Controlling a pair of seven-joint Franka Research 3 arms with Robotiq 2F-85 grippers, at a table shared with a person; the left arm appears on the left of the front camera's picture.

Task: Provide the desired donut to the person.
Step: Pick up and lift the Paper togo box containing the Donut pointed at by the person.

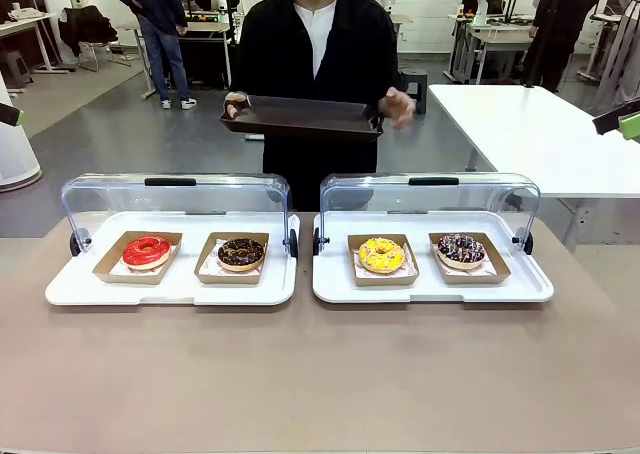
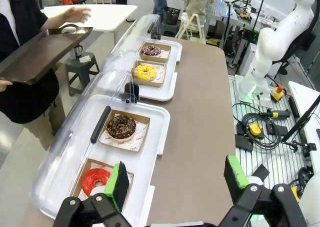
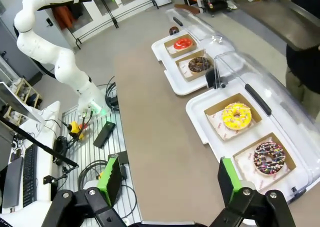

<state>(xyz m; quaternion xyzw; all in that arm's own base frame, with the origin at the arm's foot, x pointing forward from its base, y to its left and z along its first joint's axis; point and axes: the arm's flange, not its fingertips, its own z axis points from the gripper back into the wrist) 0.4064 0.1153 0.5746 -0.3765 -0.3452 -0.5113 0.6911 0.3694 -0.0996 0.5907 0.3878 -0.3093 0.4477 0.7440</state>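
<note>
hand [image 1: 400, 105] at tray [image 1: 300, 116] edge — blurred, perhaps gripping

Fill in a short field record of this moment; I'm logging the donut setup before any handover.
left tray: red donut, chocolate donut, each boxed
right tray: yellow donut, sprinkled donut, each boxed
left cover, right cover: both open
person: holds a dark serving tray at the far side
left hand: open, empty
right hand: open, empty
</note>
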